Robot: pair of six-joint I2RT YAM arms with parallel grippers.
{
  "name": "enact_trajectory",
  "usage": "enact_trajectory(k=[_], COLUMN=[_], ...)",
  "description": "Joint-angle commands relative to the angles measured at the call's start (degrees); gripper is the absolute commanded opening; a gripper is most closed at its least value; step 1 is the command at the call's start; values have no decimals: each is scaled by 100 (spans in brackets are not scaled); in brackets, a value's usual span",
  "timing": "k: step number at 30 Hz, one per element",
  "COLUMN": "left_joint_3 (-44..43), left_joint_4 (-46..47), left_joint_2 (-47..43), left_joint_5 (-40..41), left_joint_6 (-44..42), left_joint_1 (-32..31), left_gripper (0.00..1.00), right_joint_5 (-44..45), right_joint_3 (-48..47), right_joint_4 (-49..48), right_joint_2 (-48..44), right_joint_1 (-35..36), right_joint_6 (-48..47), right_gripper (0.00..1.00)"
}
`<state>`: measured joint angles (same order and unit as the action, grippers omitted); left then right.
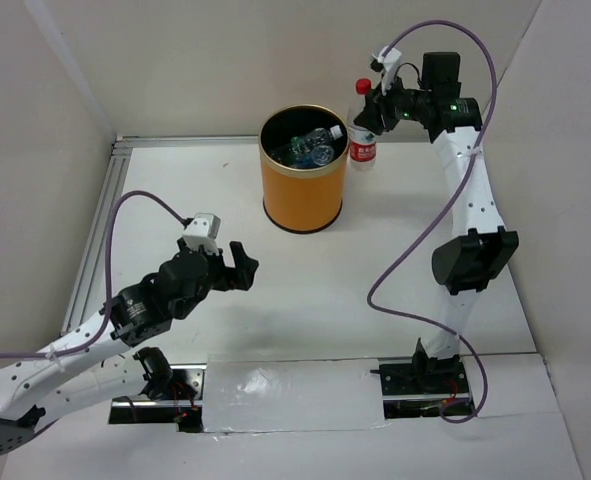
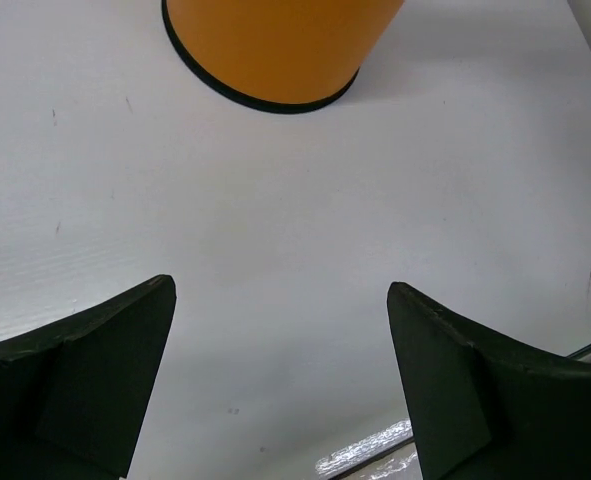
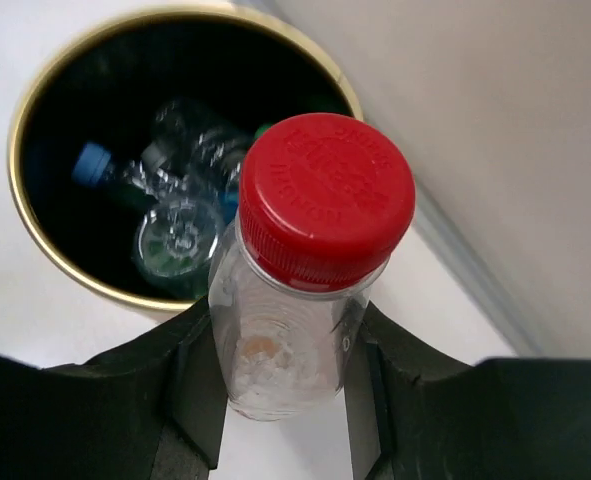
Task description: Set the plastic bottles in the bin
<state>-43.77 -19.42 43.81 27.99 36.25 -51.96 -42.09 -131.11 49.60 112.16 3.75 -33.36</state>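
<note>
The orange bin (image 1: 303, 190) stands at the back middle of the table, with several plastic bottles (image 1: 310, 146) inside; they also show in the right wrist view (image 3: 175, 230). My right gripper (image 1: 372, 112) is shut on the red-capped, red-labelled bottle (image 1: 362, 128), held upright just right of the bin rim (image 3: 35, 240). In the right wrist view the bottle (image 3: 305, 290) sits between both fingers (image 3: 190, 390). My left gripper (image 1: 237, 267) is open and empty, well above the table, in front and left of the bin (image 2: 275, 50).
White walls enclose the table on the left, back and right. A metal rail (image 1: 93, 240) runs along the left edge. Silver tape (image 1: 295, 395) covers the near strip between the arm bases.
</note>
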Motion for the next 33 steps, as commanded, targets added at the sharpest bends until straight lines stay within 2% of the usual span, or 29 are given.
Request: enact_trajectory(k=[1, 3, 7, 9, 13, 16, 18, 19, 20, 22, 24, 28, 33], left_joint_3=[-9, -9, 201, 263, 264, 325, 325, 325, 325, 325, 325, 378, 378], left_joint_4=[-193, -378, -431, -431, -370, -317, -264, -264, -264, -264, -264, -211, -27], left_joint_2=[-198, -259, -452, -453, -391, -277, -277, -277, -277, -277, -277, -225, 12], left_joint_5=[146, 198, 198, 198, 198, 198, 198, 198, 198, 198, 198, 198, 146], left_joint_6=[312, 443, 663, 664, 717, 770, 822, 822, 822, 822, 875, 875, 875], left_joint_1=[-24, -24, -24, -24, -24, -77, -147, -147, -199, -200, -253, -253, -305], left_gripper=[100, 100, 100, 100, 100, 100, 100, 100, 100, 100, 100, 100, 100], right_joint_5=[498, 927, 1290, 1291, 1195, 1142, 1202, 1203, 1203, 1072, 791, 132, -195], right_joint_3=[479, 717, 552, 499, 192, 374, 647, 961, 1104, 1297, 1377, 1377, 1597], right_joint_4=[-2206, -2780, -2746, -2859, -3158, -3343, -3405, -3509, -3580, -3738, -3800, -3879, -3592], right_joint_2=[-781, -1108, -1170, -1109, -881, -564, -388, -388, -301, -230, -160, -220, -518], right_joint_1=[212, 485, 1205, 1277, 1602, 1664, 1664, 1577, 1524, 1401, 1199, 1014, 961], right_joint_6=[884, 779, 656, 656, 1103, 1648, 1841, 2077, 2219, 2639, 2861, 3247, 3039], right_gripper=[0, 0, 0, 0, 0, 2, 19, 33, 63, 80, 91, 100, 100])
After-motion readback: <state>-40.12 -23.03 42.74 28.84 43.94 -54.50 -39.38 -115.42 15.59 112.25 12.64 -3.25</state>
